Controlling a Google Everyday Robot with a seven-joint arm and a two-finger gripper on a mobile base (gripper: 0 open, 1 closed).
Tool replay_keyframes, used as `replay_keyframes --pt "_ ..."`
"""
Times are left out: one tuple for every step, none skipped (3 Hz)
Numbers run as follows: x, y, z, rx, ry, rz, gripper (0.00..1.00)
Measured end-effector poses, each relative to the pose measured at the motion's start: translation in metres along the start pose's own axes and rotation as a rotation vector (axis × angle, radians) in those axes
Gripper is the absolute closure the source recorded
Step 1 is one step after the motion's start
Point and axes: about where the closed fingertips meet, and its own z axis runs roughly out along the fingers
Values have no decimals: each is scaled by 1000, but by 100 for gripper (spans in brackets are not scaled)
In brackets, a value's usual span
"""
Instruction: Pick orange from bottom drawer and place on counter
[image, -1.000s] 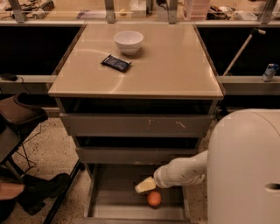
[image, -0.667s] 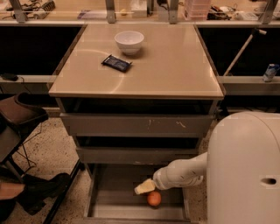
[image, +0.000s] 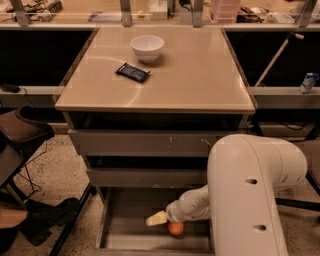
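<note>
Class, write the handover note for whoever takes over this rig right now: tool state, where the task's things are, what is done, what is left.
Tool: down inside the open bottom drawer, just above and left of the orange; it is open and does not grip the fruit.
Orange: low in the drawer, near its front, not lifted out.
Counter: holds a white bowl and a dark packet; no orange on it.
Done: drawer open, tool at the orange.
Left: secure the orange, lift it out, set it on the counter.
</note>
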Motion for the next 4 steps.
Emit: replay_keyframes --pt "8 -1 9 -5 12 10 0" --pt "12 -1 13 0 22 11 0" --pt "28 -24 43 56 53 -17 0" --pt "47 -65 64 132 61 -15 0"
